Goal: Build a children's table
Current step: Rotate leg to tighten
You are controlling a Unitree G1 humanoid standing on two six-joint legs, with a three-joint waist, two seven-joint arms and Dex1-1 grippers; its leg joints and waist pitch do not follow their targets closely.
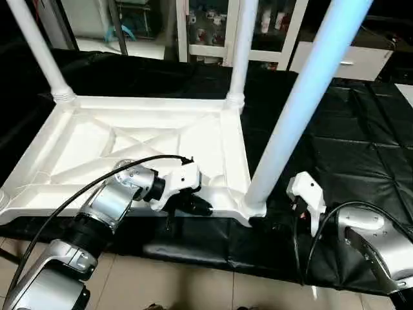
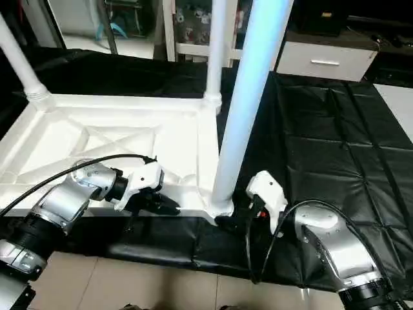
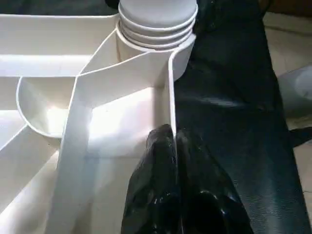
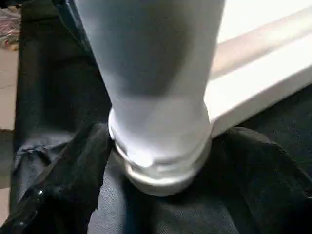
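The children's table top (image 1: 84,139) lies upside down on a black mat, its X ribs facing up. Three white legs stand in corner sockets: one far left (image 1: 39,51), one far right (image 1: 242,45), and one at the near right corner (image 1: 303,97). My left gripper (image 1: 197,206) is at the near edge, shut on the thin raised rim (image 3: 171,87) a little left of the near right socket. My right gripper (image 4: 165,146) sits low at the near right leg's base (image 4: 161,161), open, with a black finger (image 4: 63,185) on either side of the leg.
The black quilted mat (image 1: 348,142) spreads to the right and behind the table top. Tiled floor (image 1: 193,284) lies in front of the mat's near edge. White cabinets (image 1: 361,61) and shelving stand at the back. A black cable (image 1: 77,194) loops over my left forearm.
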